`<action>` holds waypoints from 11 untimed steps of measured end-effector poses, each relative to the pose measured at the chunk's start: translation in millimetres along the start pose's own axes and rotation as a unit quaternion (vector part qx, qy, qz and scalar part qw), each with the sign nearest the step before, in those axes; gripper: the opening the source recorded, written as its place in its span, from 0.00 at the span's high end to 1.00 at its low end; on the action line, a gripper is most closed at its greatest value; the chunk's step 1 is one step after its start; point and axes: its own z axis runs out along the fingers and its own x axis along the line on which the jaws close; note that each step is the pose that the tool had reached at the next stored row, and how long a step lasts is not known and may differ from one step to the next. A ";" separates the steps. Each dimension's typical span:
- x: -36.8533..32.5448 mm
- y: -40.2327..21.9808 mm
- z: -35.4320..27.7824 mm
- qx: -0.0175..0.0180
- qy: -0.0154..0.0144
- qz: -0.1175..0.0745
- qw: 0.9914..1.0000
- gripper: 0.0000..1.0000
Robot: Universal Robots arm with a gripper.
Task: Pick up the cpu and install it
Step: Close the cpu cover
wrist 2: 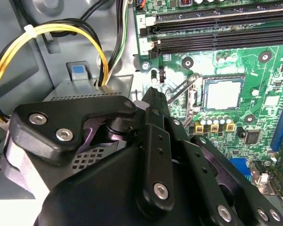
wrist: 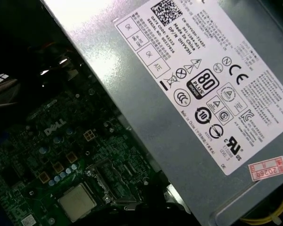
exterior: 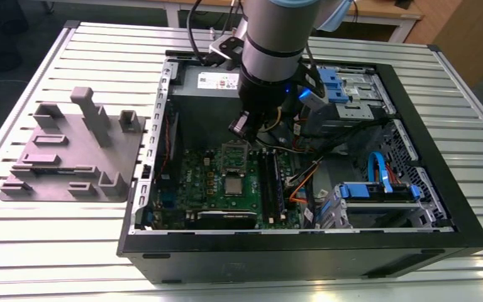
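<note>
The cpu (exterior: 234,184) is a small silvery square lying flat in the socket in the middle of the green motherboard (exterior: 199,182), inside the open computer case. It shows in the second wrist view (wrist 2: 221,94) and the first wrist view (wrist: 78,201) as well. The silver socket frame (exterior: 236,150) stands swung up just beyond the chip, with its lever (wrist 2: 181,89) raised. My gripper (exterior: 243,126) hangs over the motherboard's far edge near the power supply, above and apart from the cpu. Its black body (wrist 2: 154,101) takes up the near part of the second wrist view.
A grey power supply box (exterior: 212,80) (wrist: 203,94) sits at the case's far side. Black memory slots (wrist 2: 217,28) run beside the socket. Yellow and black cables (wrist 2: 47,33) loop near the gripper. A grey fixture block (exterior: 73,151) stands at the exterior view's left; blue drive bays (exterior: 376,189) at its right.
</note>
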 end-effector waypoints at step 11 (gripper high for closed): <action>1.0 0.4 -2.0 -0.001 0.001 -0.013 1.000 0.90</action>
